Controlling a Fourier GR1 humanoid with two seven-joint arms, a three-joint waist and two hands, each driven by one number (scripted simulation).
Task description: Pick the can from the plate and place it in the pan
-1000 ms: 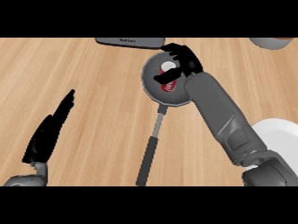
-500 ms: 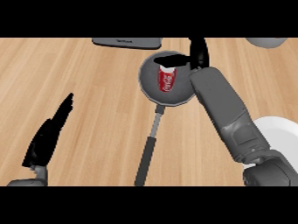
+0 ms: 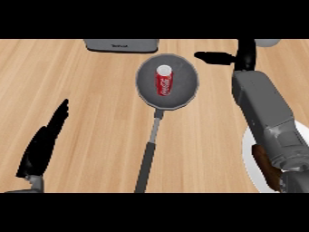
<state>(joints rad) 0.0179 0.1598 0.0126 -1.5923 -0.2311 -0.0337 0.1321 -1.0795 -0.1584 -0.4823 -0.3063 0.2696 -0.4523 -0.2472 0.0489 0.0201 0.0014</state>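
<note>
A: Right robot hand (image 3: 245, 53): how is it posed?

B: It stands beyond the pan (image 3: 168, 81), off the pan's right rim, at the end of a grey forearm rising from the lower right. The fingers point up towards the far edge of the worktop (image 3: 89, 113) and look straight; the thumb sticks out sideways towards the pan. It is relaxed and holds nothing.

A: And the left robot hand (image 3: 46, 140)?

B: At the lower left, fingers straight and slanting up and to the right, spread open and at rest, well apart from the pan.

A: Where is the can (image 3: 163, 81)?

B: The red can stands upright inside the pan, its silver end facing up. No hand touches it.

A: Edges and free room?

B: The pan's long handle runs down towards the near edge. A grey appliance (image 3: 122, 45) sits at the far edge, just beyond the pan. The white plate (image 3: 252, 163) lies at the lower right, largely covered by the right forearm. Bare wood lies between the left robot hand and the handle.
</note>
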